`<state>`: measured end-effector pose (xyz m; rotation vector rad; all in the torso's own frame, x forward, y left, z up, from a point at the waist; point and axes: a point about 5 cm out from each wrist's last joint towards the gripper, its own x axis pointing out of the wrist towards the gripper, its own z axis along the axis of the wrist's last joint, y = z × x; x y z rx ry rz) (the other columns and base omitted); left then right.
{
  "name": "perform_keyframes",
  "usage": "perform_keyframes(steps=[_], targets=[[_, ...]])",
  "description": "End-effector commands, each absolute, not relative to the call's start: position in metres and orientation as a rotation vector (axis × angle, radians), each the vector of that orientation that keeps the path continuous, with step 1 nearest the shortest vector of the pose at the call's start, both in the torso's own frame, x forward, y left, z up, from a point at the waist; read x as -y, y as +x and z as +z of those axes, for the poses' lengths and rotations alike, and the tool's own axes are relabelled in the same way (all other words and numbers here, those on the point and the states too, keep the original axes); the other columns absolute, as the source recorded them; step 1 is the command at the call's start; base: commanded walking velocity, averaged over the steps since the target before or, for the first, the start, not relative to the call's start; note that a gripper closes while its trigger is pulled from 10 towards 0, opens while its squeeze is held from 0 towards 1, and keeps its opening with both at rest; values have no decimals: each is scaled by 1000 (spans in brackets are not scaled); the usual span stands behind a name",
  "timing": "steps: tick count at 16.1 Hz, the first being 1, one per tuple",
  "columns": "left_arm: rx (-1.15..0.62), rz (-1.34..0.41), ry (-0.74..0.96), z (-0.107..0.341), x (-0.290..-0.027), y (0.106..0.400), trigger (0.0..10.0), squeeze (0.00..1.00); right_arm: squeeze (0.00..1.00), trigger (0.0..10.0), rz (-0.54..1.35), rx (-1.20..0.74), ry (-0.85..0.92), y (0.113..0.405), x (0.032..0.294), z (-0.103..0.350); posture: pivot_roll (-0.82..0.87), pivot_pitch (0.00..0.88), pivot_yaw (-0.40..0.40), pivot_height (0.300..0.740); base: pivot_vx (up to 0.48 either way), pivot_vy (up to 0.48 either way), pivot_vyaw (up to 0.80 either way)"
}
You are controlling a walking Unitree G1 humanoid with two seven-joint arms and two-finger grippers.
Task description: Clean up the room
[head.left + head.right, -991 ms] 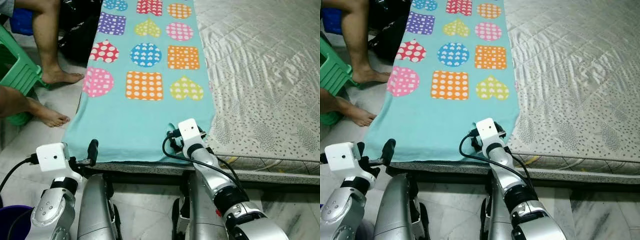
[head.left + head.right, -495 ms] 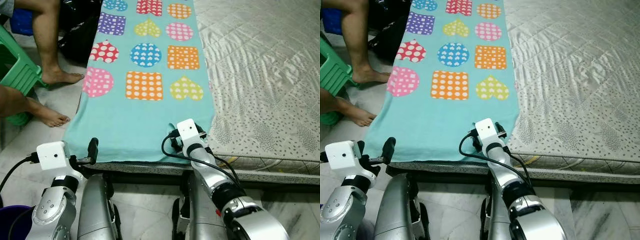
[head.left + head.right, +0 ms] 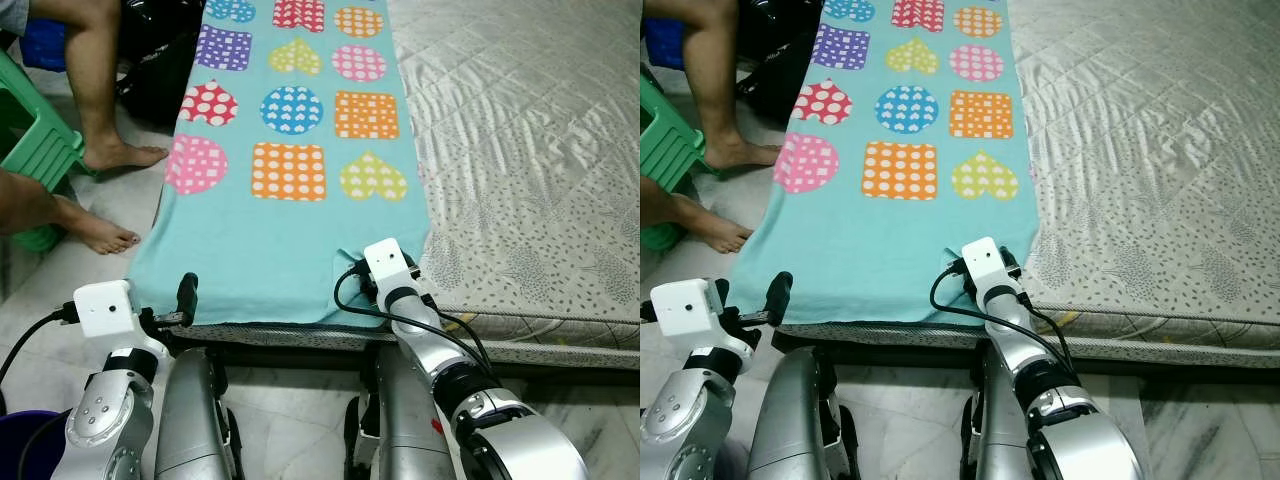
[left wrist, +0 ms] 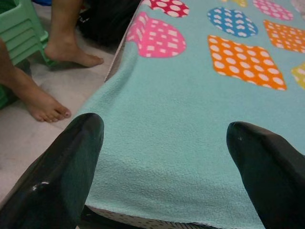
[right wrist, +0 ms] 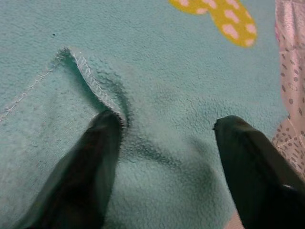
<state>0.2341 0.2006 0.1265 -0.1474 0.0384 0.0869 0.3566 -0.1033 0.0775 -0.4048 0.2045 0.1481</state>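
Left eye view: teal fleece blanket [image 3: 285, 225] w/ coloured polka-dot hearts, circles and squares lies flat along the left strip of the bed [image 3: 520, 150], its near hem hanging just over the mattress edge. Rest of the bed shows a grey-white patterned sheet.

Right claw [image 5: 164, 160] is down on the blanket near its front right corner, fingers spread apart, both tips pressing into the fleece, not clamped on anything. A small stitched fold of hem [image 5: 93, 81] is flipped up, touching one fingertip.

Left claw [image 4: 164, 162] hovers at the blanket's front left corner, fingers wide apart, holding nothing; blanket edge sits between them in the wrist view, contact can't tell.

Containers: purple bucket [image 3: 25, 440] on the floor by the left arm, contents not visible.

Person's bare legs and feet [image 3: 105, 150] on the floor left of the bed, beside a green plastic stool [image 3: 35, 140]. Black bag [image 3: 160, 55] by the bed side.
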Motion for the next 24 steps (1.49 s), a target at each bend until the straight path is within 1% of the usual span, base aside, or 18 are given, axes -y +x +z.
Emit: perform_keyframes(steps=[1,4,6,11,21,24], targets=[[-53,94,-149,123,-200,233,10000,0,0,0,156,-226,-415,351,110,69,66,257,-84,556,0,0,0],[-53,98,-147,122,-202,233,10000,0,0,0,185,-245,-407,344,115,60,58,261,-80,556,0,0,0],[-53,92,-150,122,-199,234,10000,0,0,0,205,-266,-396,339,117,54,58,261,-75,556,0,0,0],[-50,84,-146,123,-201,238,10000,0,0,0,303,-277,-391,329,106,49,54,255,-61,556,0,0,0],[-39,75,-151,124,-199,245,10000,0,0,0,297,-298,-405,331,106,51,48,243,-61,556,0,0,0],[-34,83,-153,123,-200,247,10000,0,0,0,263,-272,-397,334,108,56,42,241,-69,556,0,0,0]])
